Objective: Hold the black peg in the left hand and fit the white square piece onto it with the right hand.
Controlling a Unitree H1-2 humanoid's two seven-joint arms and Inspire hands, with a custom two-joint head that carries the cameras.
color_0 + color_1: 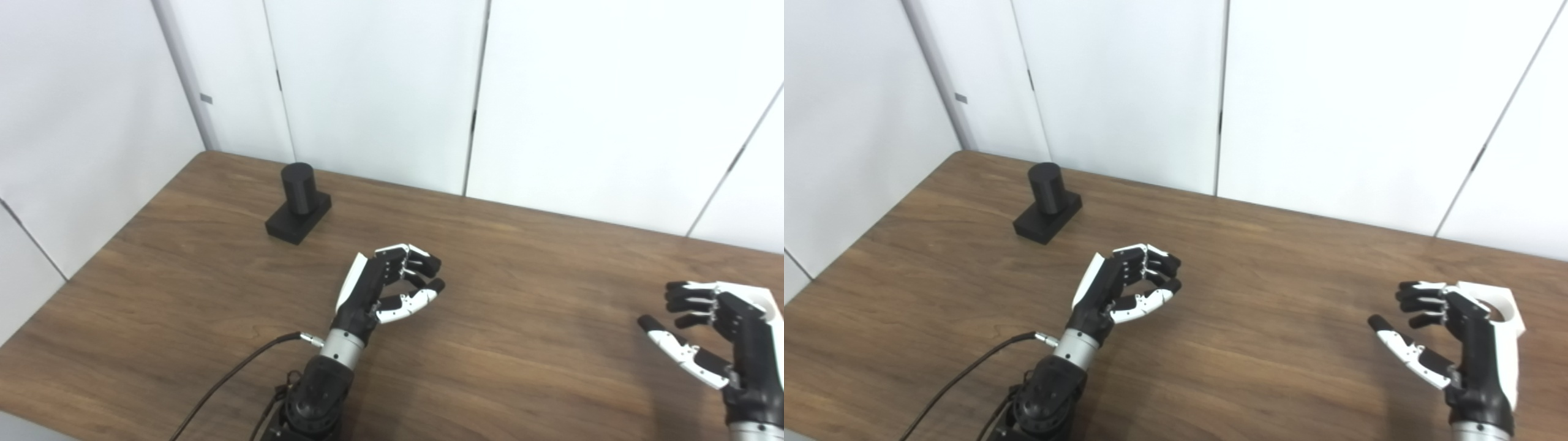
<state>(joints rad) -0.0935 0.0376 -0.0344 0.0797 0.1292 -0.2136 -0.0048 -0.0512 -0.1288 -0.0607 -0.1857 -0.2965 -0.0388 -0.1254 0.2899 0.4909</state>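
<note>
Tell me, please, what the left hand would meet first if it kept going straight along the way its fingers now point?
Probably nothing: the left hand points right and slightly away, over bare table. The black peg stands off to its far left, outside that line. Depth is hard to judge.

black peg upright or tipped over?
Upright. The black cylindrical peg stands vertically on its flat black base, resting on the brown wooden table, untouched by either hand.
</note>
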